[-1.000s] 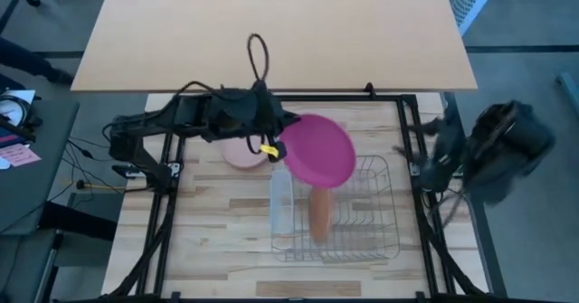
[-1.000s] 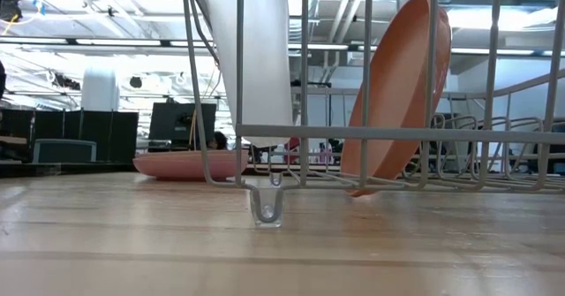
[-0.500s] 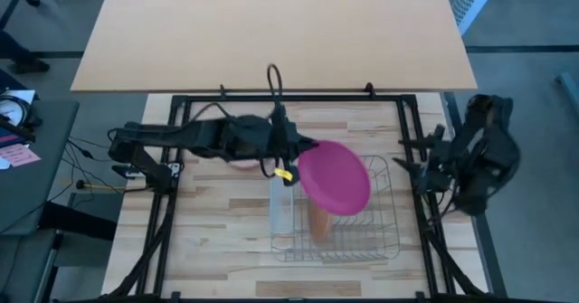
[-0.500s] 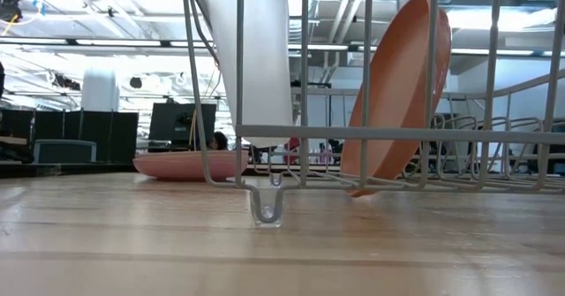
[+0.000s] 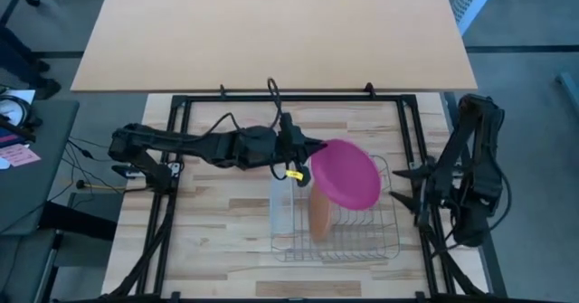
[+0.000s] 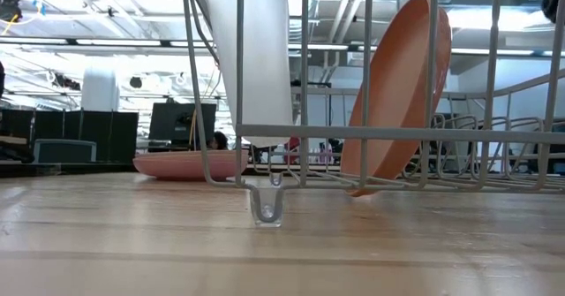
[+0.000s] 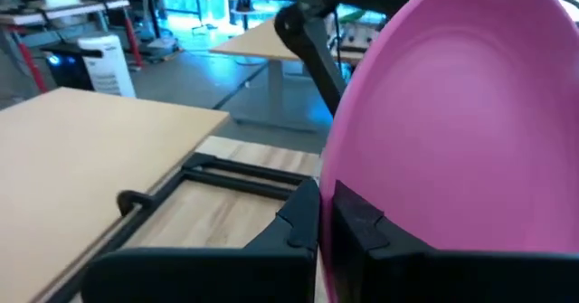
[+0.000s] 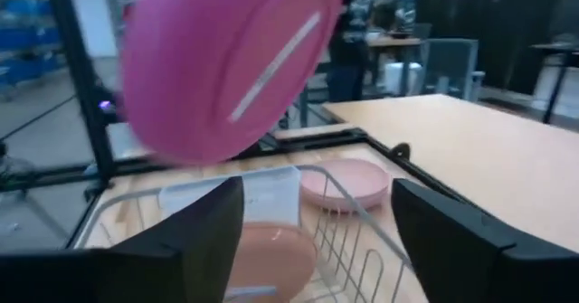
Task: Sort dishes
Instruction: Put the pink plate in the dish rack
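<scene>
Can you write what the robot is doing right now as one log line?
left hand: shut on magenta plate, held over wire rack | right hand: open, beside rack | orange plate: standing in rack

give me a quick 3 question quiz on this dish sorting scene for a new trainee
1. True or false: the left gripper is shut on the rim of the magenta plate.
2. Which thing stands on edge in the wire rack beside the orange-tan plate? A) a mug B) the white tray C) a red bowl
3. Fill in: the pale pink plate lies flat on the ____, outside the rack.

Key
1. True. The plate hangs above the rack, not yet slotted.
2. B
3. Table. The right gripper is moving at the rack's right side, open and empty.
</scene>
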Tool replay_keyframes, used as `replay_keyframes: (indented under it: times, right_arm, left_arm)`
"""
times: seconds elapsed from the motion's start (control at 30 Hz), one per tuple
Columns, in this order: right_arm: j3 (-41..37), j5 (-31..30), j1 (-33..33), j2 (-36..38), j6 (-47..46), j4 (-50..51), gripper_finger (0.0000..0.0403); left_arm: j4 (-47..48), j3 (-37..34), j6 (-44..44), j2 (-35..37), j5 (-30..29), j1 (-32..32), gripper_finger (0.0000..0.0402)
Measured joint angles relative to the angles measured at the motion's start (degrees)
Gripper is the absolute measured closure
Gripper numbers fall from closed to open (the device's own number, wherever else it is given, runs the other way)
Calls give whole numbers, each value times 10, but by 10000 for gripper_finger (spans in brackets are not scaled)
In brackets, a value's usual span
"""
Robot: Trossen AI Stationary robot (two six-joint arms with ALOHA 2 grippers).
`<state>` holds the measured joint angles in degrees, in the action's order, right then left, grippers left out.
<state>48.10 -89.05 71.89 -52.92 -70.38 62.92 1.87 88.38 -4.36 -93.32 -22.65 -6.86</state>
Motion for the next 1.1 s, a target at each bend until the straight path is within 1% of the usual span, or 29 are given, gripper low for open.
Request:
replay_keyframes:
  times: [0.1, 0.17, 0.23, 0.3, 0.5, 0.63, 0.77, 0.87, 0.93, 1.1]
  right_arm:
    - [0, -10, -32, -24, 0, -56, 77]
    - [0, -10, -61, -42, 17, -99, 54]
    - [0, -11, -87, -62, 40, -148, 38]
    - [0, -11, -101, -83, 70, -201, 31]
    - [0, -11, -113, -121, 192, -369, 37]
    - [0, -11, -108, -130, 276, -453, 43]
    - [0, -11, -90, -128, 313, -495, 44]
    - [1, -11, -88, -129, 328, -513, 44]
    - [1, -11, -95, -135, 337, -521, 44]
    - [6, -9, -123, -150, 357, -529, 44]
  left_arm:
    - [-41, -15, -4, 0, -4, -17, 401]
    - [-77, -24, 7, 0, -18, -29, 401]
    - [-99, -30, 16, 0, -45, -43, 401]
    - [-105, -31, 17, 0, -81, -56, 401]
    - [-110, -32, 23, -5, -158, -82, 401]
    - [-120, -32, 28, -5, -184, -89, 401]
    - [-131, -32, 45, -5, -211, -89, 401]
    - [-136, -31, 37, -5, -227, -89, 401]
    - [-132, -31, 26, -5, -242, -88, 401]
    - [-138, -32, 5, -35, -276, -88, 401]
